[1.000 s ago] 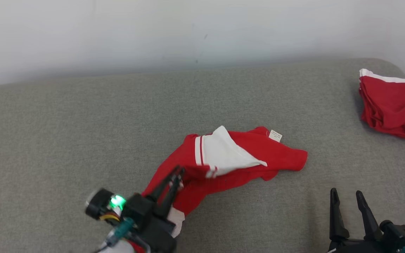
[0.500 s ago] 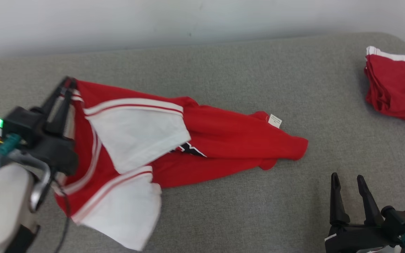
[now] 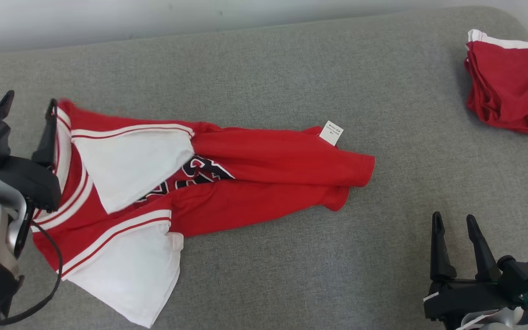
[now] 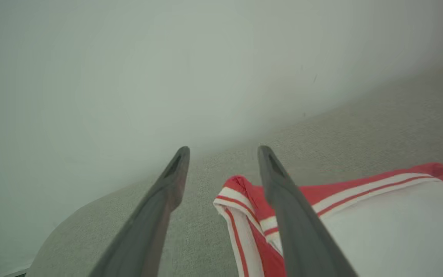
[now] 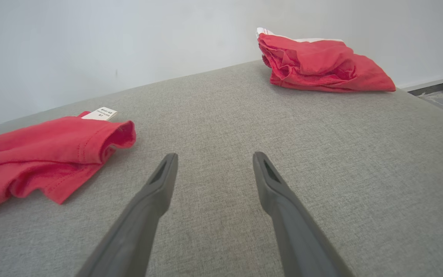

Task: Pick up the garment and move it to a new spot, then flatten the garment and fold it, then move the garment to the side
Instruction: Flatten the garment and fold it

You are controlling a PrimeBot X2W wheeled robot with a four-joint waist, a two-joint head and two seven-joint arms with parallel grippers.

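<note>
Lying loose between the wide-parted fingers of the left gripper [image 3: 30, 98], the garment [image 3: 268, 156] was judged repositioned; flattening was called for, its hem left of the wide, empty right gripper [image 3: 454, 217].

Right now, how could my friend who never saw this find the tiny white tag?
On the wide grey fabric surface lies a long red and white jersey. At its plain red end, away from the white sleeves, a small white rectangular label sticks out of the far edge. Unlike the big soft sleeves, it is tiny and square-cornered.
</note>
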